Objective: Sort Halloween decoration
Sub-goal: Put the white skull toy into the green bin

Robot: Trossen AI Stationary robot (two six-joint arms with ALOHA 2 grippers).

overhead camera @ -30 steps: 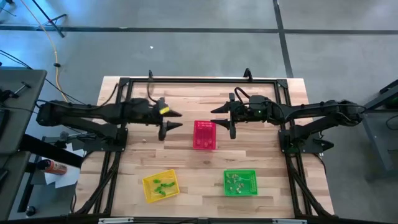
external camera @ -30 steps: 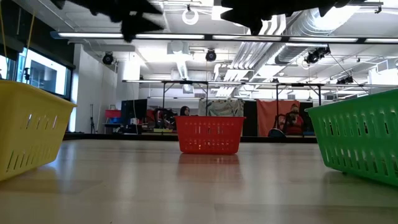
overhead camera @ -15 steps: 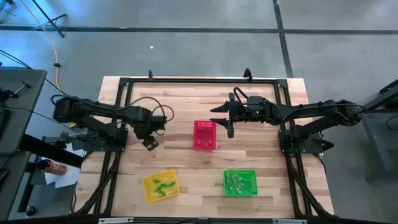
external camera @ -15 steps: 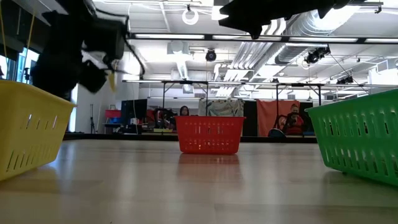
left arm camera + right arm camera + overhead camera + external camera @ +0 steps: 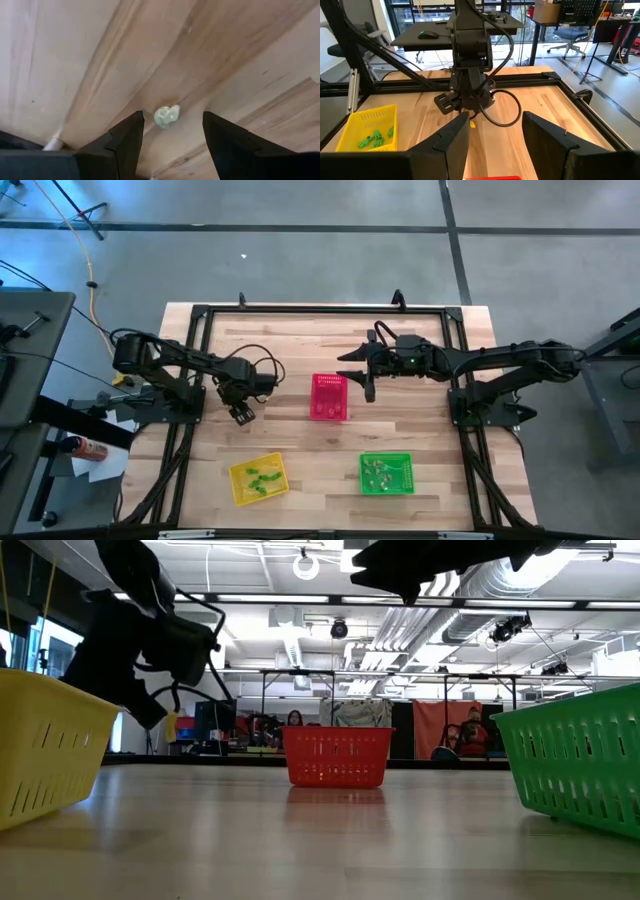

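Note:
A tiny pale whitish-green trinket (image 5: pixel 166 115) lies on the bare wood. My left gripper (image 5: pixel 172 131) is open and points down at it, one finger on either side and above it. In the high view my left gripper (image 5: pixel 240 412) stands left of the pink-red basket (image 5: pixel 329 397), and the trinket is hidden under it. My right gripper (image 5: pixel 365 372) is open and empty, raised just right of the pink-red basket. Green trinkets (image 5: pixel 260 478) lie in the yellow basket (image 5: pixel 238 485). Several small trinkets (image 5: pixel 378 470) lie in the green basket (image 5: pixel 403 480).
A black frame (image 5: pixel 320 310) runs along the table's far edge and down both sides. The yellow and green baskets stand near the front edge, with bare wood (image 5: pixel 320 450) between them and the pink-red basket. A cable loops off my left wrist (image 5: pixel 262 362).
My left gripper has drawn back from beside the pink-red basket toward the table's left and near edges. It has tipped from level to pointing down and has come low over the wood. My right gripper has stayed where it was.

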